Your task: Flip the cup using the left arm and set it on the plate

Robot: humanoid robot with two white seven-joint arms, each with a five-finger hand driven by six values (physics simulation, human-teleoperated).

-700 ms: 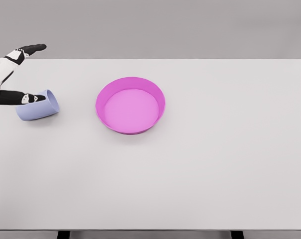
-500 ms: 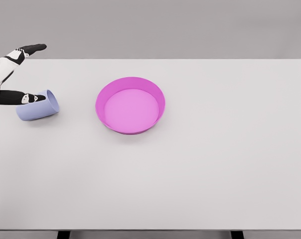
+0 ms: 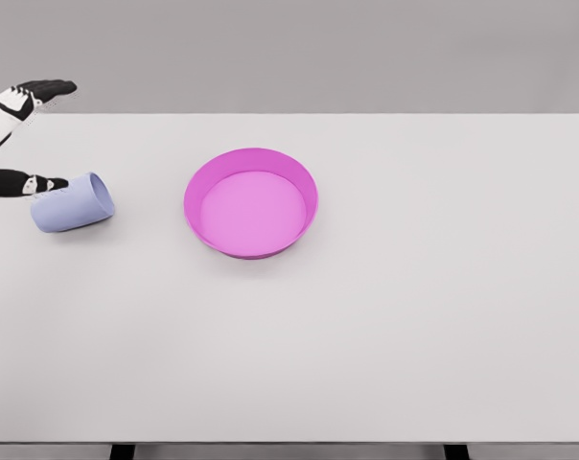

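A pale blue cup [image 3: 72, 203] lies on its side at the table's left, its mouth facing right toward the plate. The pink plate [image 3: 251, 201], round with a raised rim, rests left of the table's middle. My left hand [image 3: 31, 134] shows at the far left edge, fingers spread wide. One fingertip [image 3: 52, 181] hovers just left of the cup's upper side, another finger [image 3: 50, 89] points out above the table's back edge. The hand holds nothing. Most of the palm is cut off by the picture's edge.
The white table [image 3: 414, 316] spans the whole view, its front edge near the bottom and back edge near the top. No right arm shows.
My left hand has drawn back to the left and slightly up, its lower finger sliding off the cup's top. The cup and plate stay where they were.
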